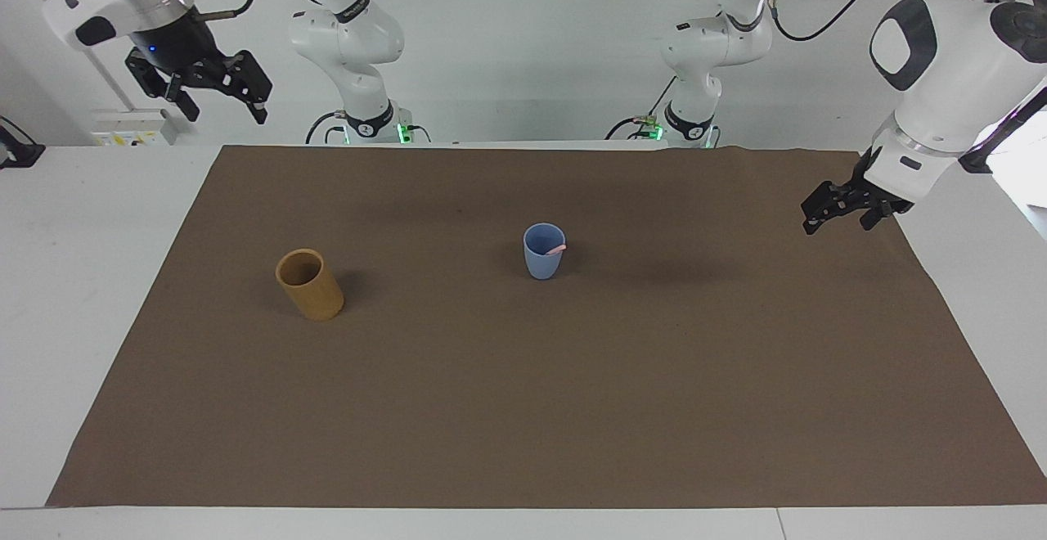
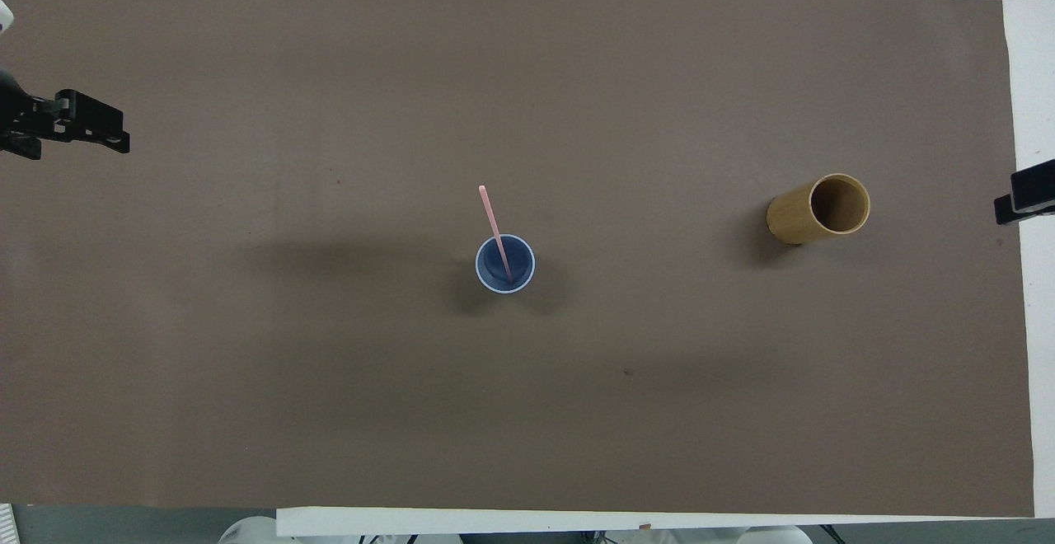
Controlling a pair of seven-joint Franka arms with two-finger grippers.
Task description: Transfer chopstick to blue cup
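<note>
The blue cup (image 1: 543,255) stands upright mid-mat; it also shows in the overhead view (image 2: 504,264). One pale pink chopstick (image 2: 494,227) stands in it, its tip leaning on the rim (image 1: 556,249). I see no other chopstick. My right gripper (image 1: 229,117) is open and empty, raised high over the table's edge at the right arm's end, well away from the cup; only a black part of it (image 2: 1024,196) shows in the overhead view. My left gripper (image 1: 837,223) waits, open and empty, over the mat's edge at the left arm's end; it also shows in the overhead view (image 2: 122,138).
A tan-yellow cylindrical holder (image 1: 309,284) stands on the brown mat (image 1: 523,409) toward the right arm's end; from above (image 2: 818,208) its inside looks empty. The white table (image 1: 74,278) borders the mat.
</note>
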